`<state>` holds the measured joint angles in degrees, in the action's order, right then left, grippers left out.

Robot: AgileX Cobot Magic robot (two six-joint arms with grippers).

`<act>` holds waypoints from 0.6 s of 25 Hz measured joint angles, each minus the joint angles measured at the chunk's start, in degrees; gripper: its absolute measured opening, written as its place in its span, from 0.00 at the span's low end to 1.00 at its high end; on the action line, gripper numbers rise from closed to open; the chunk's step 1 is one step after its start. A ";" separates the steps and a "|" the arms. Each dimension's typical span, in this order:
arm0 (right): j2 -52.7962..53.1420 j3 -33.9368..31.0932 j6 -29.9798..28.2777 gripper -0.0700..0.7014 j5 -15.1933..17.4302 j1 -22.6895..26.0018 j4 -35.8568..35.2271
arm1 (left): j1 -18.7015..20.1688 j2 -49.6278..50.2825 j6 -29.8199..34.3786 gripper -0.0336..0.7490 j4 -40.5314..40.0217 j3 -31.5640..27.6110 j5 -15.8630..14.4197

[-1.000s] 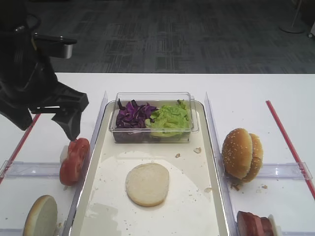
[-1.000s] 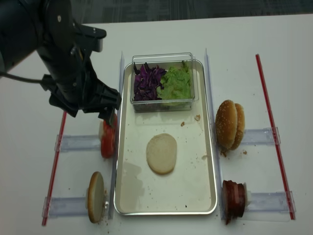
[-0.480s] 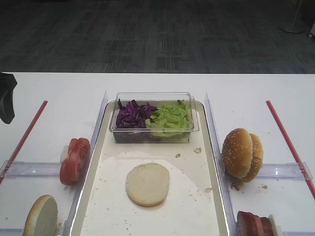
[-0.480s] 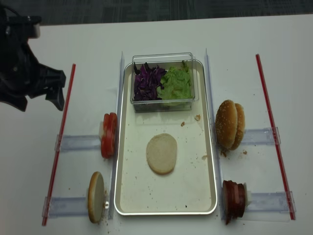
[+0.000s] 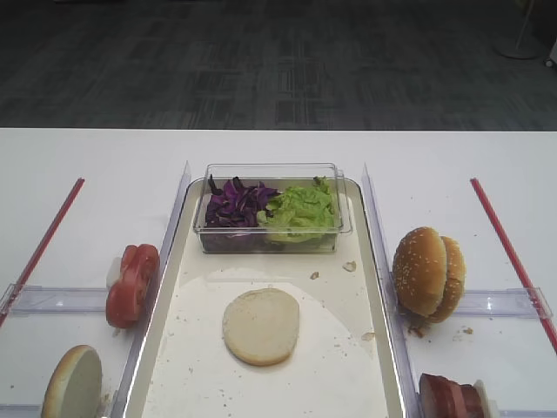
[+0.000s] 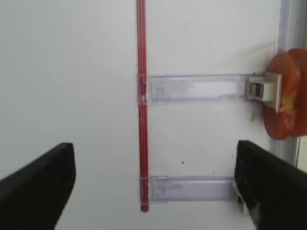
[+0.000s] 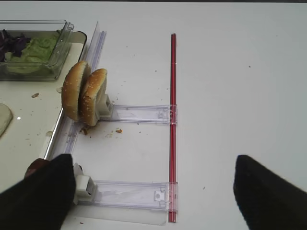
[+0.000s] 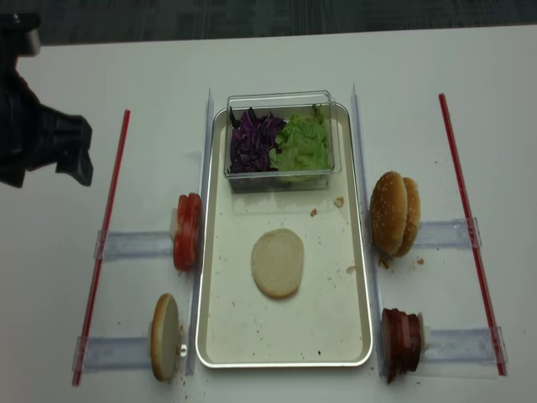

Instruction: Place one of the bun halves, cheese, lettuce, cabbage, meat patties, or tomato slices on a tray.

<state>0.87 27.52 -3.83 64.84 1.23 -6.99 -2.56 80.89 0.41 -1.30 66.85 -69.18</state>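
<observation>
Tomato slices sit ahead and right of our left claw, spread wide and holding nothing; one bun half lies on the tray further right. Our right claw is spread, empty.

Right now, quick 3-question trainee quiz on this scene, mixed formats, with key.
1. True or false: a bun half lies flat on the tray.
2. What shares the clear tub with the lettuce? A) tomato slices B) cabbage C) meat patties
3. Fill in: the left gripper is empty, its jaws ____.

Key: 1 true; 2 B, the cabbage; 3 open. The tomato slices stand left of the tray and the meat patties right of it.
</observation>
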 joint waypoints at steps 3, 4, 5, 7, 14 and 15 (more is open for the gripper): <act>0.00 0.00 0.00 0.97 0.00 0.00 0.00 | 0.00 -4.54 0.00 0.83 0.05 -5.19 1.10; 0.00 0.00 0.00 0.97 0.00 0.00 0.00 | 0.00 -6.10 0.00 0.83 0.14 -7.09 1.68; 0.00 0.00 0.00 0.97 0.00 0.00 0.00 | 0.00 -8.09 0.00 0.83 0.14 -9.02 2.12; 0.00 0.00 0.00 0.97 0.00 0.00 0.00 | 0.00 -12.50 -0.41 0.83 0.14 -12.60 2.88; 0.00 0.00 0.00 0.97 0.00 0.00 0.00 | 0.00 -28.40 -0.41 0.83 0.65 -24.19 5.16; 0.00 0.00 0.00 0.97 0.00 0.00 0.00 | 0.00 -30.39 -0.41 0.83 0.94 -25.53 5.47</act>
<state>0.87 27.52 -3.83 64.84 1.23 -6.99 -2.56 50.51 0.00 -0.36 41.32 -63.71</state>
